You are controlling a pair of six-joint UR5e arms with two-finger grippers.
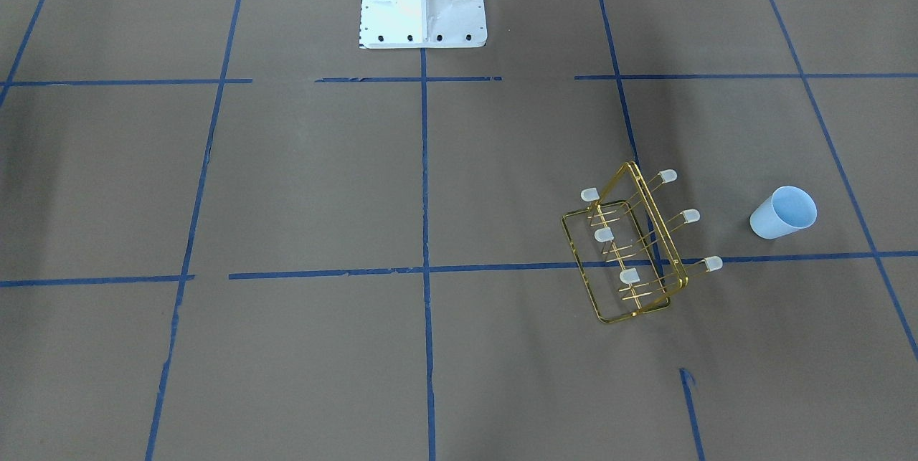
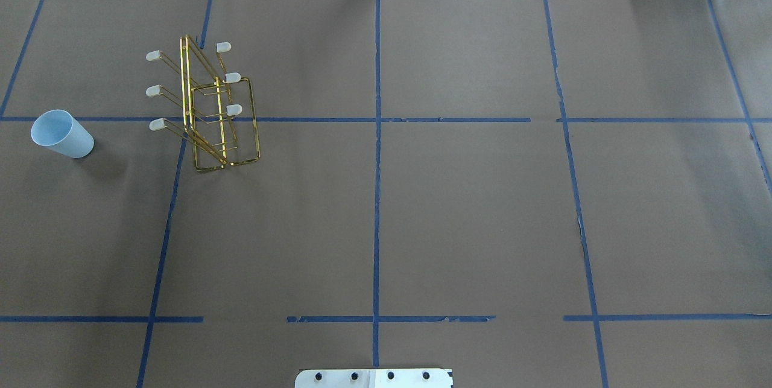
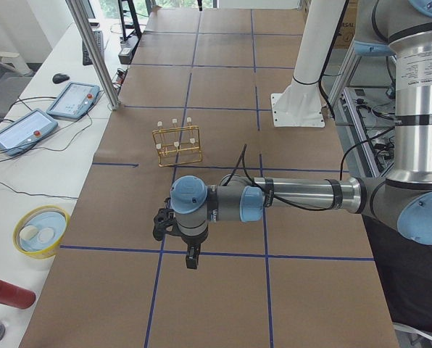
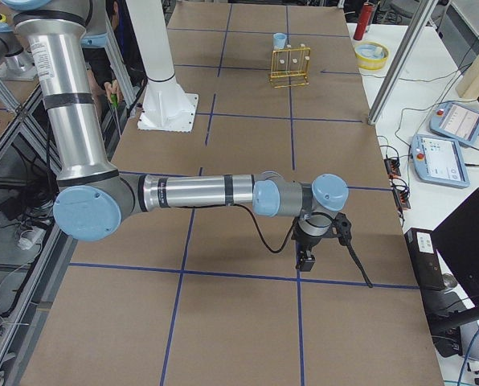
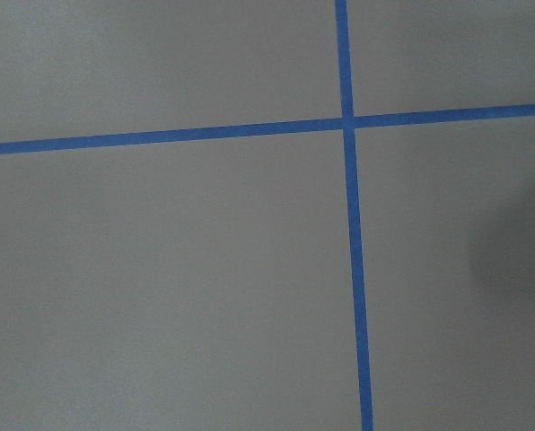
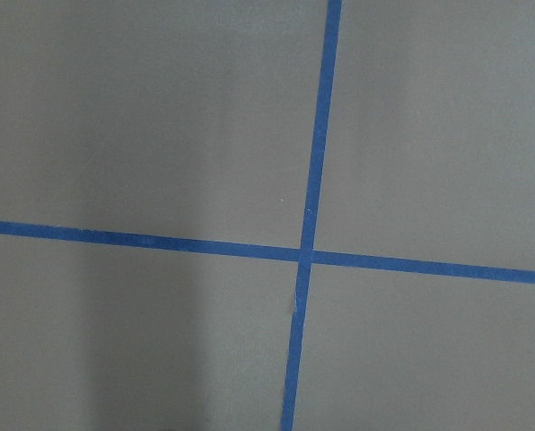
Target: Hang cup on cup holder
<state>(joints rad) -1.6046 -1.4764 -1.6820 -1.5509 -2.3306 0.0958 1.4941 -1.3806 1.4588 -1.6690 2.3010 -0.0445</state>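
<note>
The cup [image 1: 783,212] is a pale blue tumbler standing mouth up on the brown paper, a short way outward of the cup holder [image 1: 655,221]. Overhead, the cup [image 2: 62,133] sits at the far left and the cup holder [image 2: 187,83], a gold wire rack with white-capped prongs, stands to its right. Nothing hangs on the prongs. My left gripper [image 3: 192,259] hovers above the table near that end, well short of the rack [image 3: 178,143]. My right gripper [image 4: 306,259] hovers at the opposite end, far from the cup [image 4: 280,39]. I cannot tell whether either is open or shut.
The white robot pedestal [image 1: 423,2] stands at the table's middle edge. A yellow-rimmed bowl [image 3: 40,230], a red can [image 3: 6,292] and teach pendants [image 3: 71,98] lie on the side bench beyond the paper. Aluminium posts [image 3: 93,51] rise at that edge.
</note>
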